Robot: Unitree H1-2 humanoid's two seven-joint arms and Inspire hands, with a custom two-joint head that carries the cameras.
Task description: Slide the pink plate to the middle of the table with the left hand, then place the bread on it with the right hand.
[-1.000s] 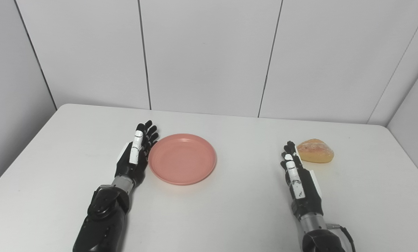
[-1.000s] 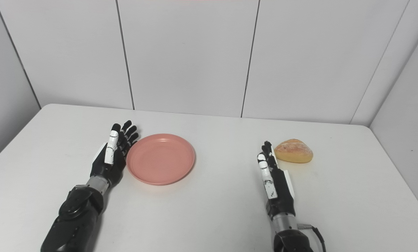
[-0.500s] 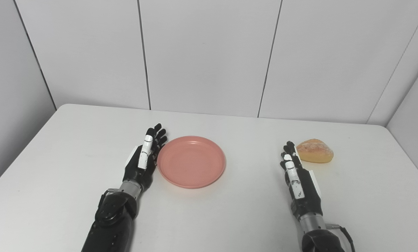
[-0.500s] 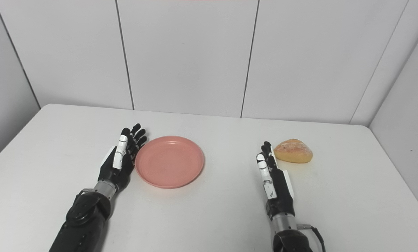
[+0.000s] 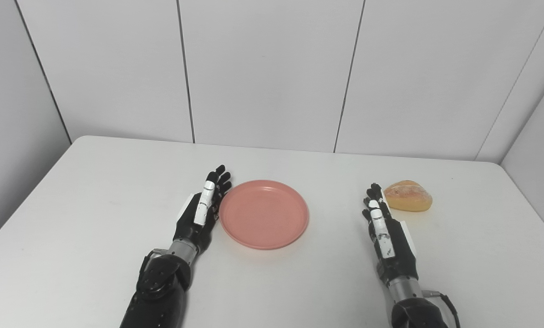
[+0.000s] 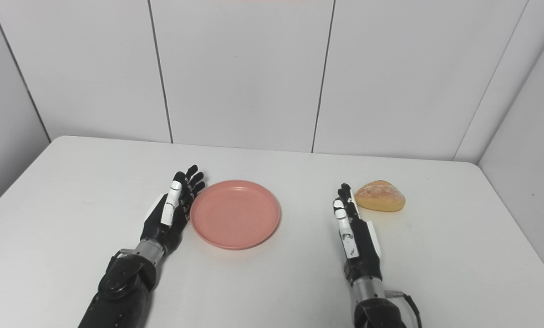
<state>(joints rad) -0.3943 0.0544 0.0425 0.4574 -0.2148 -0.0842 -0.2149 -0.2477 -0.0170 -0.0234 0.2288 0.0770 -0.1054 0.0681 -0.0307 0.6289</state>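
Note:
A pink plate (image 5: 264, 214) lies flat on the white table (image 5: 94, 214), near its middle. My left hand (image 5: 202, 211) stands on edge with fingers straight, open, its palm against the plate's left rim. A golden bread roll (image 5: 408, 196) rests on the table to the right. My right hand (image 5: 384, 231) is open too, upright on edge, fingers straight; its fingertips (image 5: 372, 192) reach just left of the roll and hold nothing.
Grey wall panels (image 5: 272, 73) stand behind the table's far edge. The table's right edge (image 5: 533, 214) runs close beyond the roll.
My left hand has moved right along the table, pushing the pink plate with it toward the centre. The right hand and the bread have stayed where they were.

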